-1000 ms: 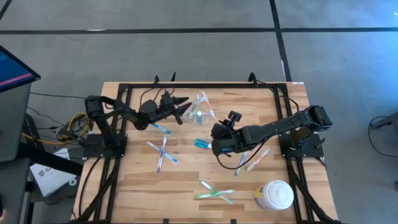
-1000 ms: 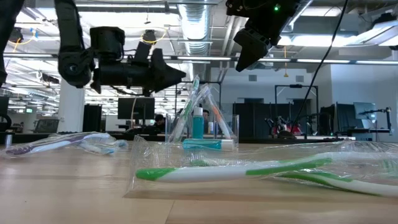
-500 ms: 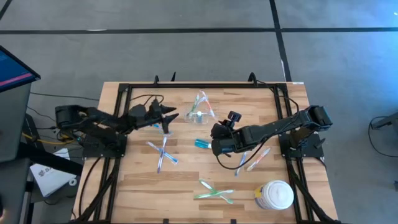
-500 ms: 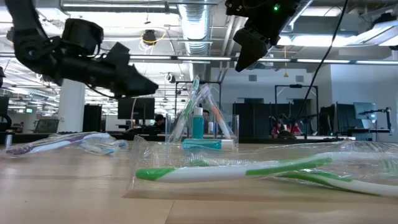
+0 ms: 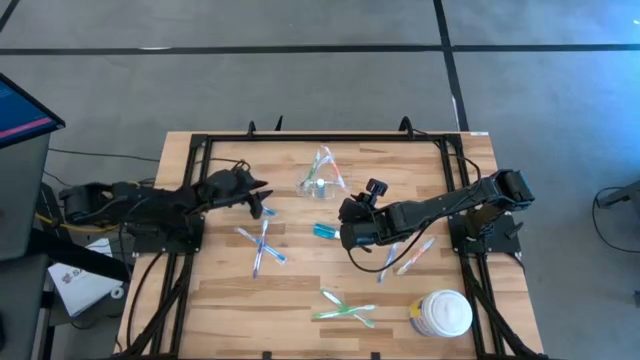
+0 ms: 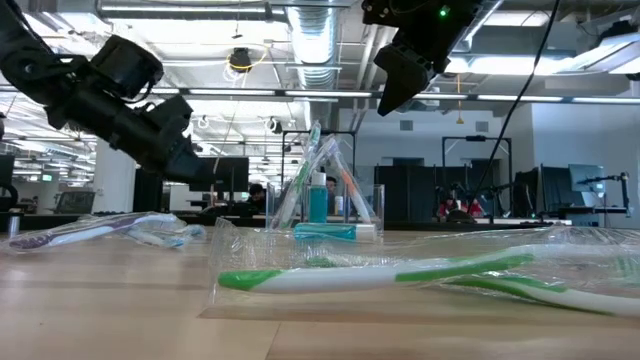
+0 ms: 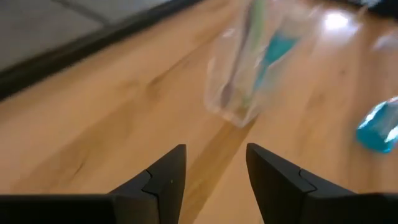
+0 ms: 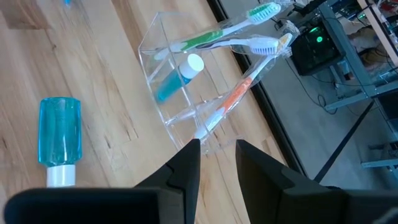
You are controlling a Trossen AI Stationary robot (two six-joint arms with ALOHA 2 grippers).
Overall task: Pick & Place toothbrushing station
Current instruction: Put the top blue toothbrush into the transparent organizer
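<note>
The high view looks straight down on the whole table (image 5: 300, 290) from well above, with grey floor around it, the left arm at 9 o'clock and the right arm at 3 o'clock. The low view sits at table-top height, very near a wrapped green toothbrush (image 6: 400, 272), and faces level across the wood into the room behind. The left wrist view looks forward and down past its own two dark fingers (image 7: 165, 180), close over the wood, toward the clear holder (image 7: 249, 68). The right wrist view looks down between its fingers (image 8: 186, 165) at the same holder, from nearer. All four views share that holder, which stands toward 12 o'clock on the table.
</note>
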